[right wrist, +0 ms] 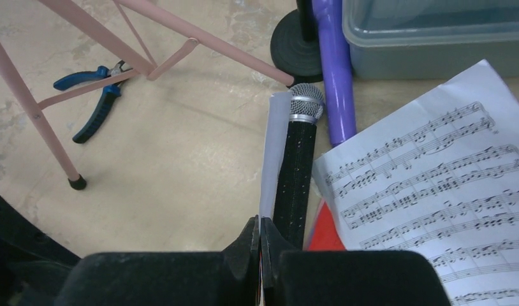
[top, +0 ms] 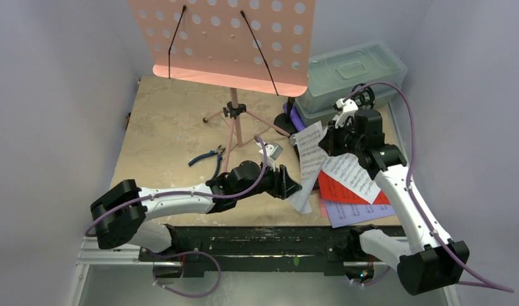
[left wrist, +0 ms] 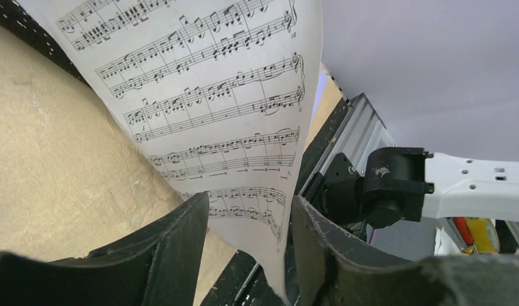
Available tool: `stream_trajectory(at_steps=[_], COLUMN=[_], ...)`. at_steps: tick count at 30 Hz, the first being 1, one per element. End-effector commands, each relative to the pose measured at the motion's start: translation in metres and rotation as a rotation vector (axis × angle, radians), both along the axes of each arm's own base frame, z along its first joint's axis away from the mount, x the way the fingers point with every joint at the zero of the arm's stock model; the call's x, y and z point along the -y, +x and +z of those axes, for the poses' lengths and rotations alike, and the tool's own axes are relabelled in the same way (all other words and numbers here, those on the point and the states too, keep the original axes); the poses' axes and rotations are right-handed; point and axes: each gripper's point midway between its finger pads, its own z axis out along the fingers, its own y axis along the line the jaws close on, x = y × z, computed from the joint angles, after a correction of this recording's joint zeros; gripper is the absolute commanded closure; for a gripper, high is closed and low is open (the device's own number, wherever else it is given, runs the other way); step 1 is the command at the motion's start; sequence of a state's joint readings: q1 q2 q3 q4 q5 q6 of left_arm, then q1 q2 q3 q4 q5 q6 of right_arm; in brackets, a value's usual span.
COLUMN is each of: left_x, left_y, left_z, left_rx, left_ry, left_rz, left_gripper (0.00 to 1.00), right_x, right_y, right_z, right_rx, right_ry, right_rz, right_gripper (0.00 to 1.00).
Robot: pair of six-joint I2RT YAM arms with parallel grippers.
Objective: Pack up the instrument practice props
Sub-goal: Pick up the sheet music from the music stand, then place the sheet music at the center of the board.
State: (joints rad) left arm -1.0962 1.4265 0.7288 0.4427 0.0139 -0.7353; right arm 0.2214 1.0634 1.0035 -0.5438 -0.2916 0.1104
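Stand [top: 225,44]: pink, upright at far centre of table [top: 161,127]; perforated panel faces cam, tripod feet on tabletop.
Pliers [top: 208,157]: blue handles, flat on table, just L of stand post.
L gripper [top: 294,185]: reaches R across near-centre; jaws part-way apart, clamping nothing. Lower corner of held sheet [left wrist: 219,108] hangs in the gap betw. the fingers [left wrist: 180,242].
Held sheet: white, printed music, raised off table betw. both arms, curling down to L gripper; seen edge-on from R wrist cam.
Black mic [right wrist: 296,172]: lies on table, silver head pointing at stand leg; head just beside purple mic [right wrist: 333,76].
Purple mic: lies against box front, next to black round mic base [right wrist: 297,44].
R gripper [right wrist: 259,223]: jaws fully closed, pinching top edge of held sheet.
White sheet [top: 349,177]: on top of red sheet [top: 338,190], near-R of table.
Lavender sheet [top: 356,213]: low in pile, at near edge.
Box [top: 349,73]: greenish, lid on, far-R corner.
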Motion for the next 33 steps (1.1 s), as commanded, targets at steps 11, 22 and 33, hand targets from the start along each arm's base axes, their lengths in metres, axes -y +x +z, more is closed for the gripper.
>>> stream_trajectory(at_steps=[11, 22, 33], left_x=[-0.077, -0.131, -0.16], left_y=[0.011, 0.01, 0.009], left_z=[0.033, 0.037, 0.04], left_rx=[0.15, 0.176, 0.195], left_ry=[0.123, 0.162, 0.184], left_rz=[0.164, 0.29, 0.355], left_gripper=[0.17, 0.1, 0.08], right_x=[0.038, 0.097, 0.113], right_y=[0.014, 0.054, 0.085], right_z=[0.058, 0.026, -0.01], right_rx=[0.266, 0.159, 0.156], right_ry=[-0.368, -0.761, -1.002], right_rz=[0.209, 0.361, 0.64], right_gripper=[1.0, 1.0, 0.97])
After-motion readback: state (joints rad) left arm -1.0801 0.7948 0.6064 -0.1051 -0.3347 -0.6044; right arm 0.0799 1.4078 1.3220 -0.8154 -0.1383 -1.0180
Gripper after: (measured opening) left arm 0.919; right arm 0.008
